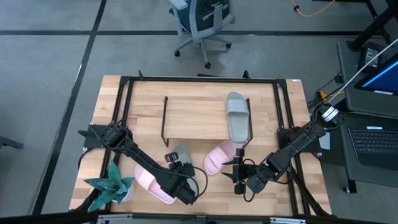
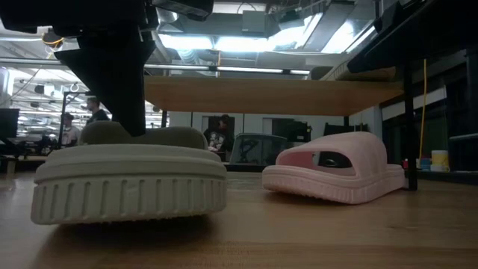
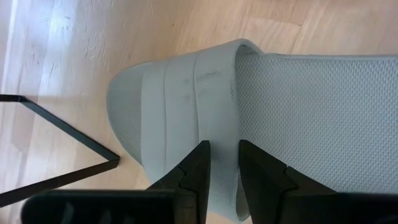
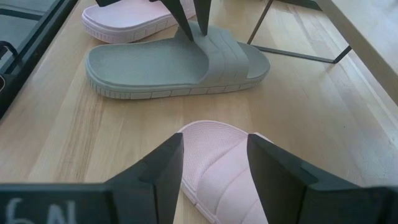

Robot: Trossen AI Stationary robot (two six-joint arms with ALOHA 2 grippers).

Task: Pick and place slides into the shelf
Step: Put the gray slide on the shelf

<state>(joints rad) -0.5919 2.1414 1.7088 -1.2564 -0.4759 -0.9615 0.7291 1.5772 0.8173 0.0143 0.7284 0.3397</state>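
Wooden planks make up the bench [image 1: 112,106], and toward its back stands the shelf [image 1: 193,117], a light board on thin black end frames. One grey-green slide [image 1: 237,116] lies on the right end of that board, its long axis running front to back.

On the bench in front of the shelf lie three more slides. A second grey-green slide [image 4: 177,63] sits just before the shelf's left frame; in the low view its ribbed sole rests flat on the wood. A pale pink slide [image 1: 152,184] lies near the front left, partly under the left arm, angled across the bench. Another pale pink slide [image 1: 219,157] lies front centre, its long axis slanting from near the shelf's right end down toward the front.

The left end effector [image 3: 224,163] is part open at the strap edge of the grey-green slide on the bench, one dark finger on each side of the strap, fingers close together. The right end effector [image 4: 214,165] is part open, hovering by the centre pink slide, with nothing between its fingers.

A teal star-shaped plant [image 1: 109,185] stands at the front left corner.
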